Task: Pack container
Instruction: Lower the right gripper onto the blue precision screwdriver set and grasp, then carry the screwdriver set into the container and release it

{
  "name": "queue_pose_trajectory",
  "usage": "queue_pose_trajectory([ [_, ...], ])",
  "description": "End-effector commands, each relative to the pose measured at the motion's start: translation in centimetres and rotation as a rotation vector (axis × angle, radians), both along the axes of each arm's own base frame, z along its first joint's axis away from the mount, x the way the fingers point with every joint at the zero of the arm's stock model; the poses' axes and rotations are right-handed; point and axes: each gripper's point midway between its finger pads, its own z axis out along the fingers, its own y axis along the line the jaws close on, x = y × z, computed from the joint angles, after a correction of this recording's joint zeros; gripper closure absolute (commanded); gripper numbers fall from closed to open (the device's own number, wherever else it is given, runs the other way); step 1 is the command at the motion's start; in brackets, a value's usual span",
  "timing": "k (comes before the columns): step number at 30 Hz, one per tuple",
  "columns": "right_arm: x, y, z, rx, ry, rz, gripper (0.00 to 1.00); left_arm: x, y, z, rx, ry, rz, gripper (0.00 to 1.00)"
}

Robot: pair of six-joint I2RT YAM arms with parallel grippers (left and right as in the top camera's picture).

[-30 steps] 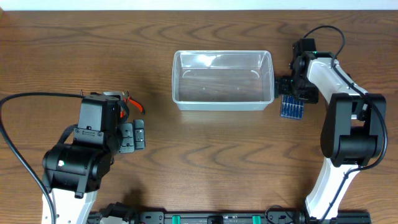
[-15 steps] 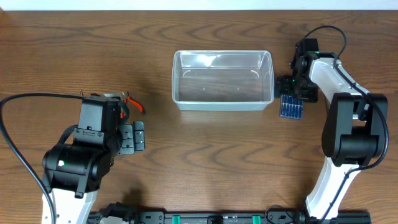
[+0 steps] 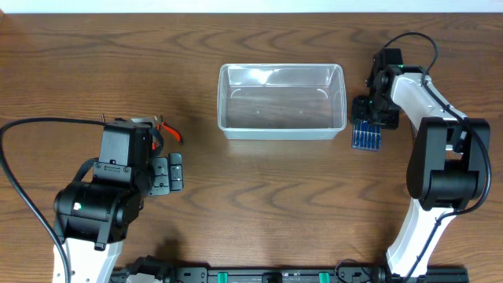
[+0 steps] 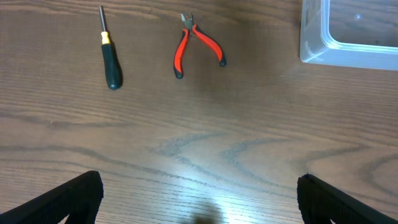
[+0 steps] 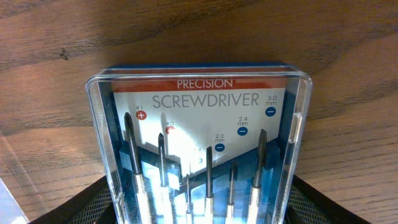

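Right tool (image 3: pixel 368 116) closed on the screwdriver case (image 3: pixel 367 134).

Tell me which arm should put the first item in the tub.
Right, probably. Its gripper is already at the blue screwdriver case, right beside the tub. The left gripper hangs open, well short of the pliers and screwdriver.

The table (image 4: pixel 186 155) was smooth brown wood. The container (image 3: pixel 281 101) was clear shiny plastic. Between the right gripper's (image 5: pixel 199 211) fingers, the screwdriver case (image 5: pixel 199 143) was glossy plastic.
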Motion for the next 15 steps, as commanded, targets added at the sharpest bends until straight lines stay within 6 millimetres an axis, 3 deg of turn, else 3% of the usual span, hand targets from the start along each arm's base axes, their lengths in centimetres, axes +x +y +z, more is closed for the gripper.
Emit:
queue_pose_trajectory([
  [1, -0.5, -0.1, -0.9, 0.017, 0.030, -0.008, 0.95, 0.1, 0.3, 0.4, 0.003, -0.011, 0.015, 0.02],
  [4, -0.4, -0.1, -0.3, 0.016, 0.027, -0.008, 0.99, 0.1, 0.3, 0.4, 0.003, -0.011, 0.015, 0.02],
  [7, 0.6, -0.2, 1.9, 0.011, -0.010, -0.008, 0.99, 0.1, 0.3, 0.4, 0.003, -0.010, 0.015, 0.02],
  [15, 4.7, 0.2, 12.9, 0.004, -0.258, 0.005, 0.99, 0.1, 0.3, 0.4, 0.003, -0.011, 0.015, 0.02],
])
